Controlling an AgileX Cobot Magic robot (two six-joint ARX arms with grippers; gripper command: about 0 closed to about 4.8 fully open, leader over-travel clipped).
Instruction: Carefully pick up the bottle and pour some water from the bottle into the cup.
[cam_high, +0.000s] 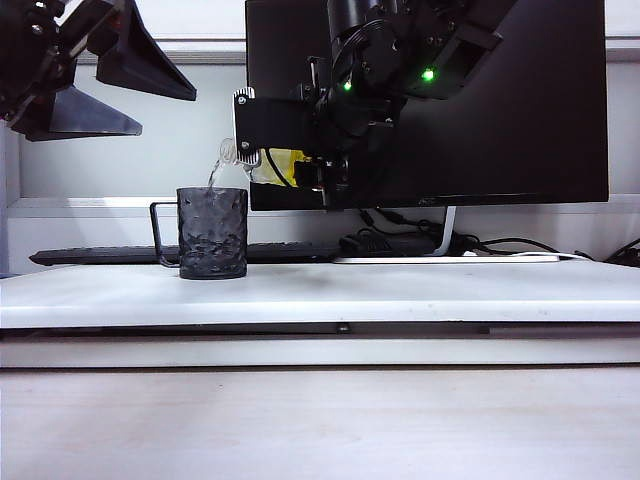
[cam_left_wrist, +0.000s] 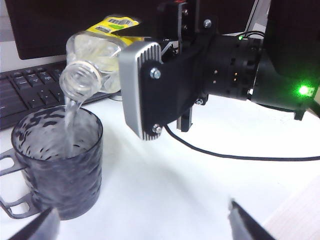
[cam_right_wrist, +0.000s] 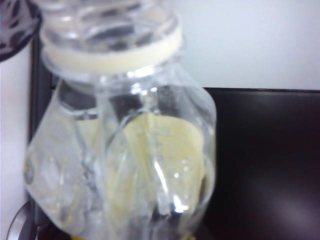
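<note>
Two hands were in play: the right hand (cam_high: 300, 160), clamped on the light, thin-walled, crushable bottle (cam_high: 262, 162) mid-body left of frame centre, trickled water (cam_high: 214, 175) into the cup (cam_high: 212, 233) on the counter (cam_high: 400, 290), while the left hand (cam_high: 95, 85) hung agape upper left.

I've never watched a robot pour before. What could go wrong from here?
The water falls as a thin stream just inside the rim of the cup; a small wobble of the bottle might send it onto the table. The keyboard lies close behind the cup, so a spill could reach it. The right gripper holds the bottle tilted by its body; squeezing the soft plastic might make the water gush.
</note>
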